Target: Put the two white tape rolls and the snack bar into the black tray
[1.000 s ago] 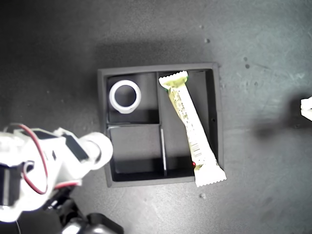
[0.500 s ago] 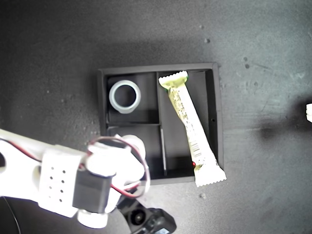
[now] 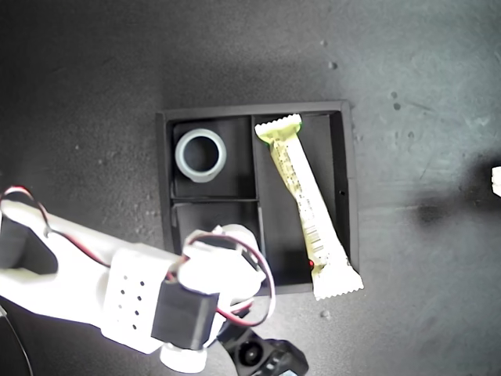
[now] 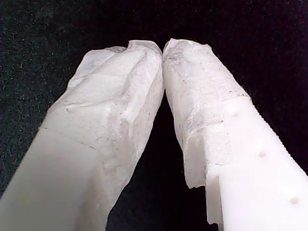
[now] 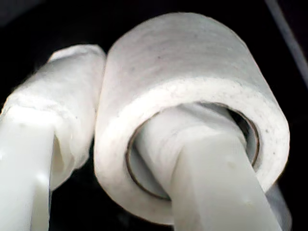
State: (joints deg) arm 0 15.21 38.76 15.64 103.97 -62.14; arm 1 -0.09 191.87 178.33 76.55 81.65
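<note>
Exterior view: black tray (image 3: pixel 349 168) holds a white tape roll (image 3: pixel 200 154) in its upper-left compartment; snack bar (image 3: pixel 308 205) lies in the long right compartment, its lower end over the wall; a white arm (image 3: pixel 133 294) reaches over the lower-left compartment.
First wrist view: my first gripper (image 4: pixel 162 49) has tips pressed together, empty.
Second wrist view: my second gripper (image 5: pixel 139 120) is clamped on the second tape roll (image 5: pixel 183 77), one finger through its hole.

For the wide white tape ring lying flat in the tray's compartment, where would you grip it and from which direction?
Probably from straight above: the wide white tape ring lies flat in the matte black compartment tray, hole upward. Put one finger inside the hole and one outside, pinching its thin wall, much as my second gripper holds the smaller white tape roll.
</note>
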